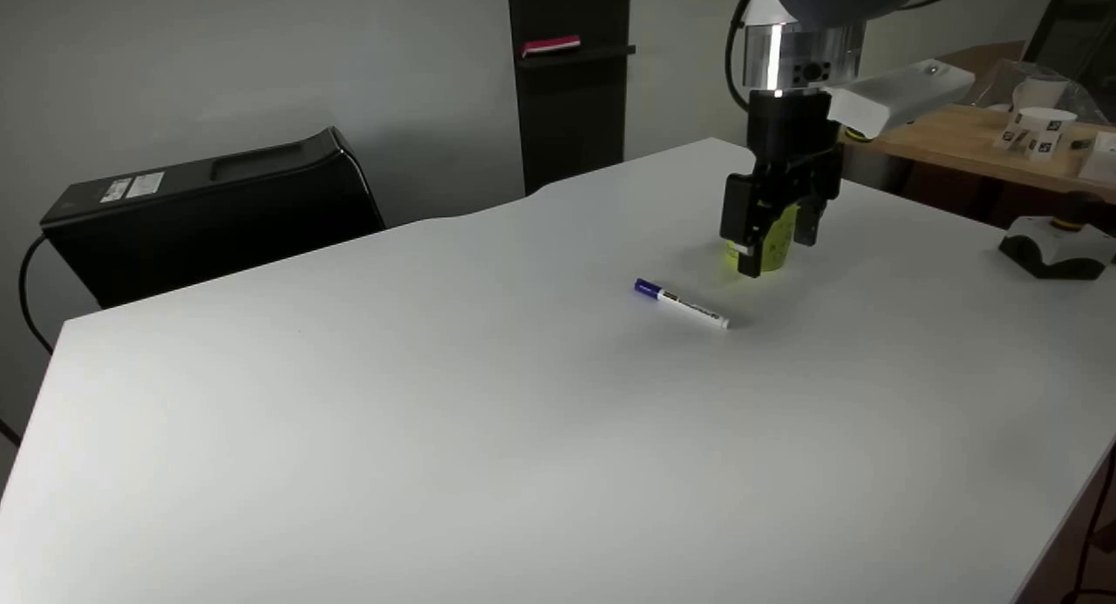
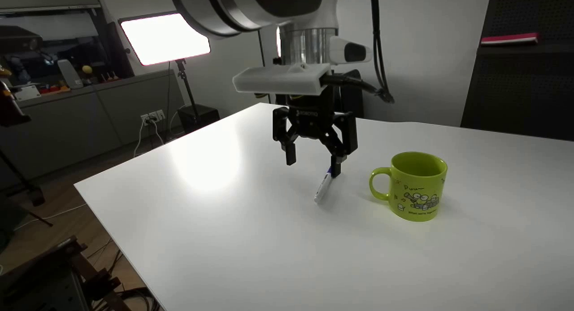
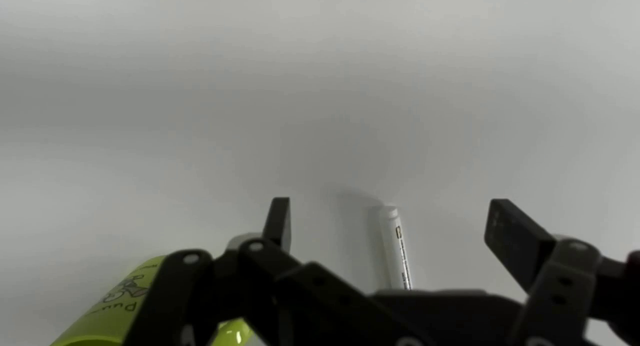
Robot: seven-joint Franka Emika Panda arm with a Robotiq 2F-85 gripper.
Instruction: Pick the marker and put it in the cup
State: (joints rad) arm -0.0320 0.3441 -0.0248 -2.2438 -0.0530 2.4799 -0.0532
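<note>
1 marker [image 1: 683, 305], white (blue-capped), lying flat

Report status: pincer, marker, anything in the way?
Pincer open, above the table. Marker lying on the table, not gripped. Green mug upright nearby, apart from the marker; might crowd the descent.

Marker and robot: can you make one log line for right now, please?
gripper: open, holding nothing | marker: lying on table | cup: upright, marker outside
</note>
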